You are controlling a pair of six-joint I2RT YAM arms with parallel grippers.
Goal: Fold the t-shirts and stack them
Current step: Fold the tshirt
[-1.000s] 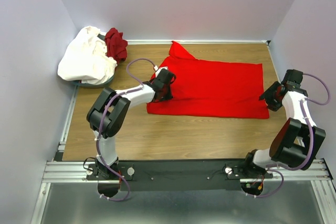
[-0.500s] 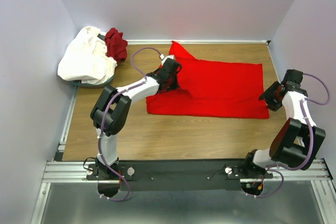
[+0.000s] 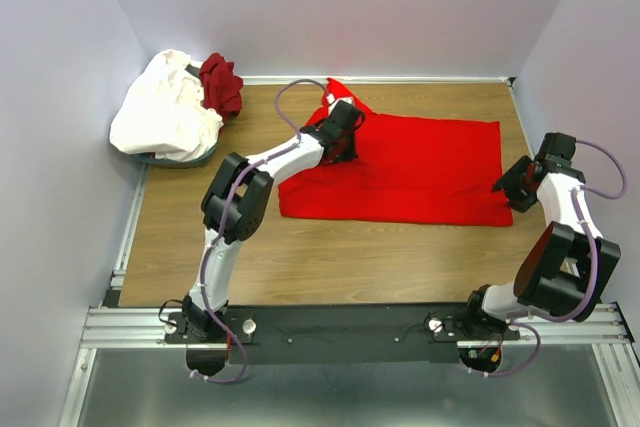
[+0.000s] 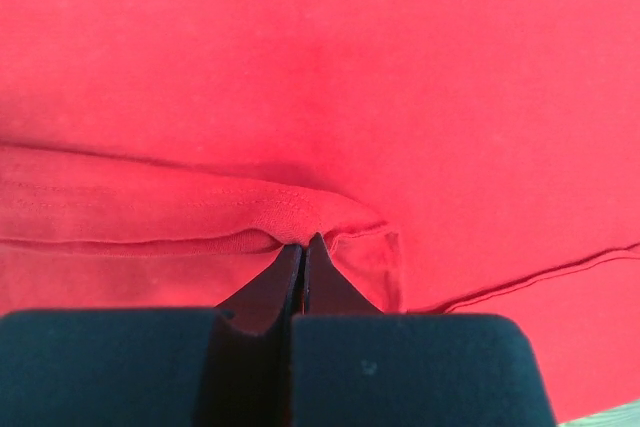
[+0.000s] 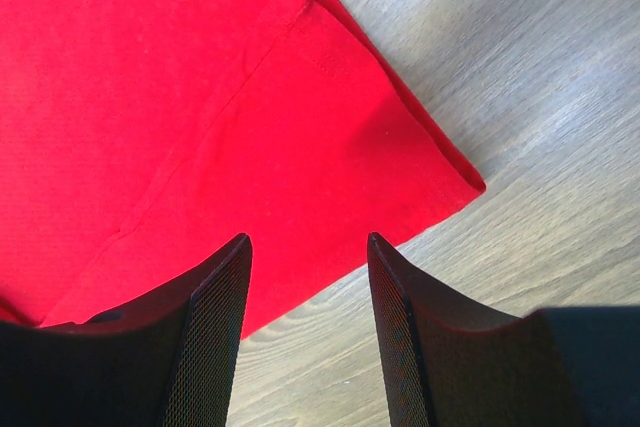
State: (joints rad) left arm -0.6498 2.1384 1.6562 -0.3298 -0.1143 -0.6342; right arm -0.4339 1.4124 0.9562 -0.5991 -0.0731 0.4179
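Observation:
The bright red t-shirt [image 3: 420, 172] lies spread flat across the middle of the table. My left gripper [image 3: 340, 144] is over its left part, shut on a raised fold of the hem [image 4: 303, 239]; red cloth fills the left wrist view. Over the shirt's near right corner [image 5: 440, 172] my right gripper [image 3: 505, 187] hovers open, with nothing between its fingers [image 5: 215, 287]. The white t-shirt [image 3: 165, 112] and the darker maroon t-shirt [image 3: 220, 82] lie crumpled together in the back left corner.
A low grey container [image 3: 180, 159] shows under the white pile. Lilac walls close the table on the left, back and right. Bare wood [image 3: 330, 257] lies between the red shirt and the arm bases.
My left gripper closed on the red shirt's left hem and moved back and to the right, pulling that edge inward over the shirt. The right arm stayed still.

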